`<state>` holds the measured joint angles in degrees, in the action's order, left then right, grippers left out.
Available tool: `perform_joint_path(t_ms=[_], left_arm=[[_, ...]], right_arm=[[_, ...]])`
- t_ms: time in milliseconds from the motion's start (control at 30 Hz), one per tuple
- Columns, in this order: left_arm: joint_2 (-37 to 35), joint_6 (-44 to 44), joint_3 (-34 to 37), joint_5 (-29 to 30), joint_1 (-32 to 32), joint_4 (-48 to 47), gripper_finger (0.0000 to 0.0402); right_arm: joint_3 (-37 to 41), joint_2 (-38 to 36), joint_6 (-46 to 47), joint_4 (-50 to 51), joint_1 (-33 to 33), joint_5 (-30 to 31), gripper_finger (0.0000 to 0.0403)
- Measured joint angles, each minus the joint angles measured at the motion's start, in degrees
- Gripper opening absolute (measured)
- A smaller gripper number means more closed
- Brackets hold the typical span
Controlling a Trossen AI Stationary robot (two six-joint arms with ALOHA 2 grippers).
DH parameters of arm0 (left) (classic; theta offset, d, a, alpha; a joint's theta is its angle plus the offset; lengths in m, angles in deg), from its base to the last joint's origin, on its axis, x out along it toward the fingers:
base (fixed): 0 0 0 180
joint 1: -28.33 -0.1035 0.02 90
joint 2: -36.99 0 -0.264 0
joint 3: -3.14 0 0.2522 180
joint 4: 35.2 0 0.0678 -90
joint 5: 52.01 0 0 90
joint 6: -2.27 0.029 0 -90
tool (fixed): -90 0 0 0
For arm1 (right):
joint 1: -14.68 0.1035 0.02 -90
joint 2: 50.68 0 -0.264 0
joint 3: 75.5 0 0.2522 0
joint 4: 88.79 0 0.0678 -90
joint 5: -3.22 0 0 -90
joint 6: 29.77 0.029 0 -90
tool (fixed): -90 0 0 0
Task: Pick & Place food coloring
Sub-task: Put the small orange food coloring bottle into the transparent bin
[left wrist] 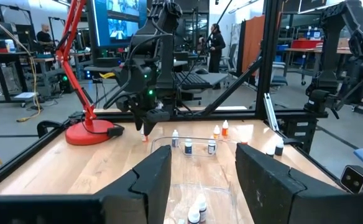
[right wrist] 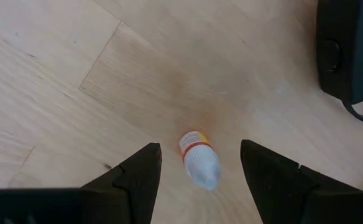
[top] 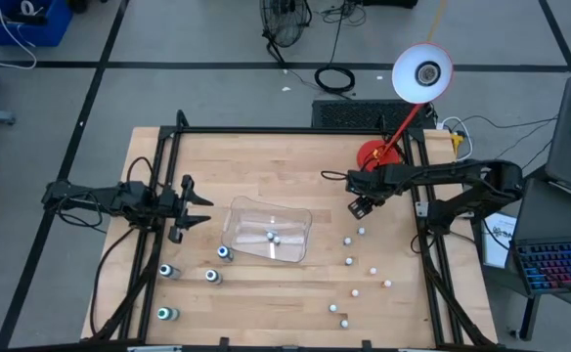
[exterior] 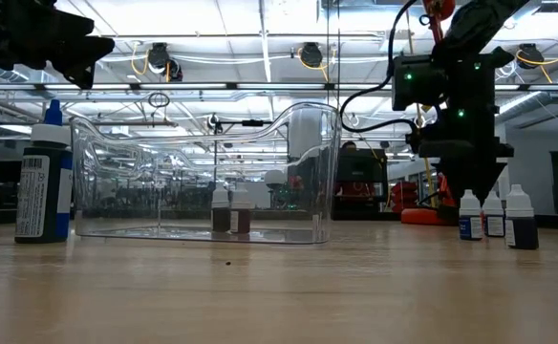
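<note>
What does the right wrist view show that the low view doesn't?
Only the right wrist view: a small bottle with a red and yellow label standing on the wood between the open jaws of the right gripper.

Only the low view: the clear tray holding two bottles, a larger blue-capped bottle beside it, and three small bottles in a row.

Both: the wooden table and the right gripper over it.

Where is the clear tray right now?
In the high view the clear tray sits near the table's middle, between the two arms, nearer the left gripper. Two small bottles stand inside it, and another bottle stands just outside its corner.
</note>
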<state>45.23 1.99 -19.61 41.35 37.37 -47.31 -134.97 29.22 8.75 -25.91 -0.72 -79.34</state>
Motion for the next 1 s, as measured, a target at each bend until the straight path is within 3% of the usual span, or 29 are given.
perform_joint_path(t_ms=[1000], left_arm=[[0.00, 0.00, 0.00, 0.00, 0.00, 0.00, 0.0182]], right_arm=[[2.47, -0.02, -0.42, -1.09, 0.00, 0.07, 0.0208]])
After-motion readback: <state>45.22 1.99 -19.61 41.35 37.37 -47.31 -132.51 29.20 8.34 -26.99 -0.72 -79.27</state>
